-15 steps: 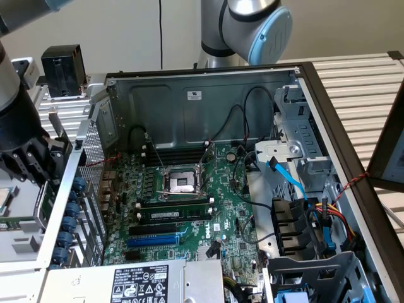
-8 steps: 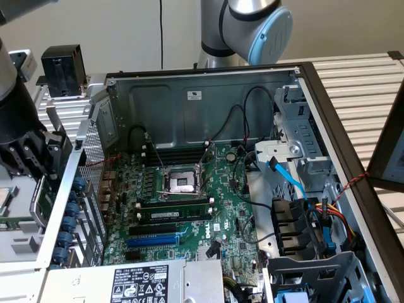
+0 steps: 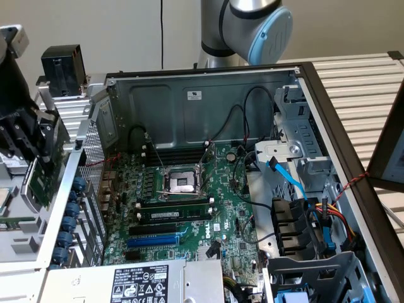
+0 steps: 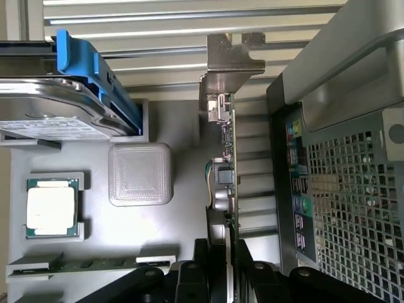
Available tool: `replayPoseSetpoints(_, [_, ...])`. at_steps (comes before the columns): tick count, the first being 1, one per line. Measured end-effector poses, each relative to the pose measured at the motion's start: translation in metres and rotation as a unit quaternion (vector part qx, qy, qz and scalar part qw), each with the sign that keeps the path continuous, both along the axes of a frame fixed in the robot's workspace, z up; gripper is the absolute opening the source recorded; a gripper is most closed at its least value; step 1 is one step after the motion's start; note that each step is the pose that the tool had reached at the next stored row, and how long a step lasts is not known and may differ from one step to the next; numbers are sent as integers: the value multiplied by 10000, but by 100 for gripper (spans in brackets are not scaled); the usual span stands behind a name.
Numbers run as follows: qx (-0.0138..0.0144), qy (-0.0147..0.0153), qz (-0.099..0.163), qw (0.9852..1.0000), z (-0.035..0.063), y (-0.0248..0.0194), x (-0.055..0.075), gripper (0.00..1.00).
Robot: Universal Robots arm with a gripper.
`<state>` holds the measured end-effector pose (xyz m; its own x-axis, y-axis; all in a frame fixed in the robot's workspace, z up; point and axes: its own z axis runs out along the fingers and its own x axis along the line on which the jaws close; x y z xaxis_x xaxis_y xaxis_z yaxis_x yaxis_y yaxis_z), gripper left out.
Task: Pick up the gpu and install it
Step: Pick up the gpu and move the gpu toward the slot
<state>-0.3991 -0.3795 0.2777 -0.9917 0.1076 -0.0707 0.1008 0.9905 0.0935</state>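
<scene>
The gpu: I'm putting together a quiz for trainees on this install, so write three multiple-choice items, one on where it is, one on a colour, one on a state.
1. Where is the gpu?
A. In a motherboard slot.
B. Outside the case, at the exterior view's left.
C. On the power supply.
2. What colour are the rails on the hard drive?
A. Blue.
B. Red.
C. Yellow.
3. What is the gripper doing?
A. Open above the tray.
B. Shut on a cable.
C. Shut on the gpu.
Answers: B, the card is held beside the case's outer wall; A, blue rails flank the drive; C, the fingers clamp the card's edge.
</scene>
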Motion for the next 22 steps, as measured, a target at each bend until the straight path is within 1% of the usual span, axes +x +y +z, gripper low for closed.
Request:
replayPoseSetpoints(11, [0, 0, 51, 10000, 500, 0, 0, 28])
replayPoseSetpoints(15, [0, 6, 65, 10000, 683, -1, 1, 28])
replayPoseSetpoints(17, [0, 20, 70, 10000, 772, -5, 8, 28])
replayPoseSetpoints(18, [0, 33, 72, 10000, 809, -7, 18, 28])
replayPoseSetpoints(22, [0, 103, 86, 9999, 944, -20, 69, 28])
